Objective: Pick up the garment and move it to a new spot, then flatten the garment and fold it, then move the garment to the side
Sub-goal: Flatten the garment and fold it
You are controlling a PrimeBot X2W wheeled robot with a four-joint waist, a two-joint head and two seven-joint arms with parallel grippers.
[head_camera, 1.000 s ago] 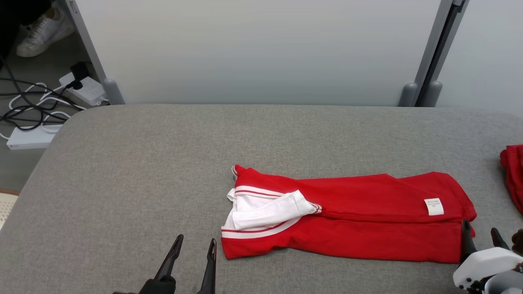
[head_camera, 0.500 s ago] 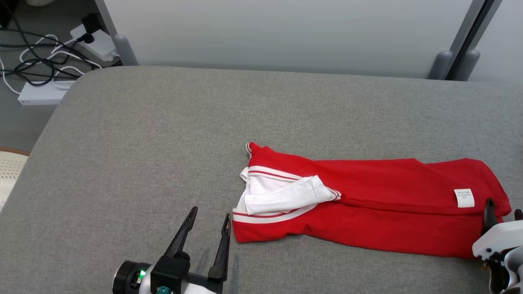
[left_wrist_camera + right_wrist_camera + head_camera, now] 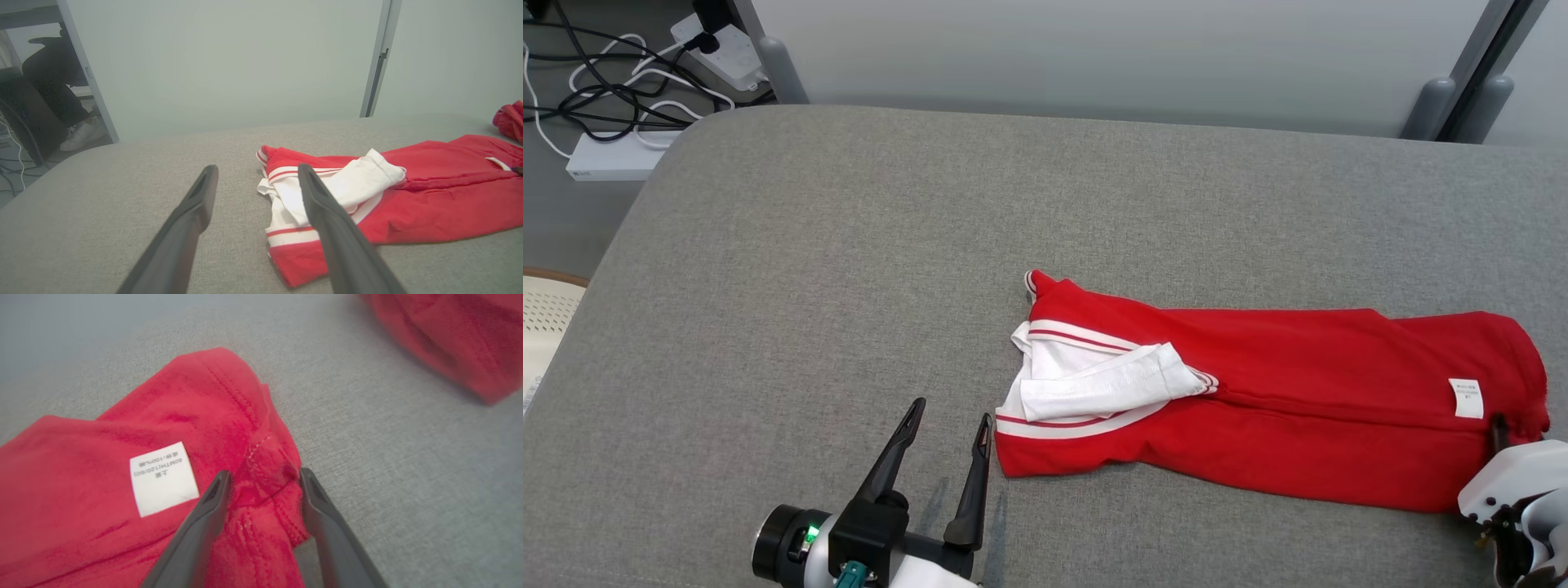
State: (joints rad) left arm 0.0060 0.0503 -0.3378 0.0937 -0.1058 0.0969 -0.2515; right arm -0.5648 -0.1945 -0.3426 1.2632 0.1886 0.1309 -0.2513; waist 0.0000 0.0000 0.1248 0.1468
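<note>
The camera has tipped down and turned, so the whole picture has slid, but the shirt [image 3: 1298,408] lies much as it did before. The left gripper [image 3: 953,410] has come up further, and now its round wrist shows too. It sits just beside the near collar corner of the shirt and does not touch it. Its fingers are spread wide with nothing between them. The right gripper [image 3: 264,472] has pushed in onto the other end of the shirt, close to the white tag [image 3: 163,477], and its fingers have drawn nearer together. They now stand on both sides of a bunched bit of hem, and red cloth fills the gap. They do not pinch it tight yet. The shirt lies long and flat on the grey table [image 3: 849,286], right of the middle, with the white collar end to the left. Another red cloth [image 3: 449,335] lies apart from it, past the hem.
</note>
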